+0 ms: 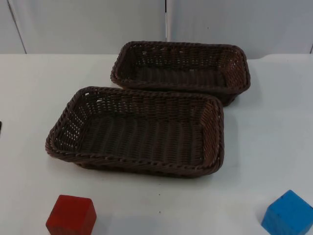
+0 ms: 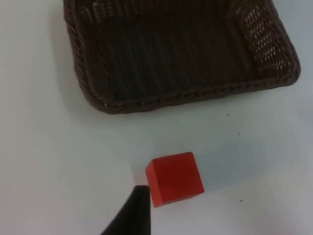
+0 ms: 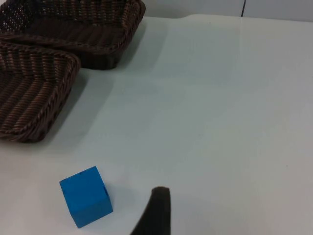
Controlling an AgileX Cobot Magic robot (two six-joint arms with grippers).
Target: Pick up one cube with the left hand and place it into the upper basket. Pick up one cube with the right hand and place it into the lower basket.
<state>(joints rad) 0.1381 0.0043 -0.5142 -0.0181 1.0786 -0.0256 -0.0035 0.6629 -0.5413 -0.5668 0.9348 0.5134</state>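
Two dark brown rectangular woven wicker baskets sit touching on the smooth white table top (image 1: 274, 127): the lower basket (image 1: 139, 132) just in front of the upper basket (image 1: 183, 68), before a grey partition wall (image 1: 88, 24). Nearer than the lower basket, apart from it, rest a matte red cube (image 1: 71, 215) and a blue cube (image 1: 288, 213). The left gripper's fingertip (image 2: 132, 213) is held clear of the red cube, the right gripper's fingertip (image 3: 155, 210) stands beside the blue; I cannot tell either claw's opening.

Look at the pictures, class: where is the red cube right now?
In the top view the red cube sits on the white table at the near left, in front of the lower basket, untouched; the blue cube lies far to its right.
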